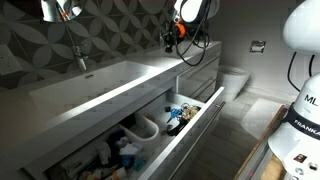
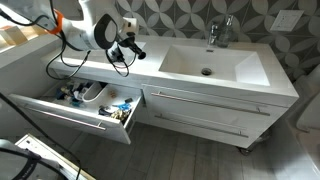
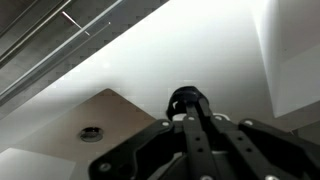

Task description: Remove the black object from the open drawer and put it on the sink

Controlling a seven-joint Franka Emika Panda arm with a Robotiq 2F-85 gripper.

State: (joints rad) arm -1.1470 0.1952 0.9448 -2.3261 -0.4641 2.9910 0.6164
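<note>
My gripper (image 3: 187,113) is shut on the black object (image 3: 187,99), a small round black lump at its fingertips. It hangs over the flat white top of the sink (image 3: 210,50), beside the basin. In both exterior views the gripper (image 2: 128,50) (image 1: 177,35) is above the middle of the sink (image 2: 205,62) (image 1: 100,85). The drawer is pulled far out and holds blue and white clutter.
The basin drain (image 3: 92,132) lies to one side below the gripper. A chrome tap (image 2: 218,32) stands behind the basin. Closed drawer fronts (image 2: 205,105) sit under the basin. A toilet (image 1: 235,80) stands past the vanity's end.
</note>
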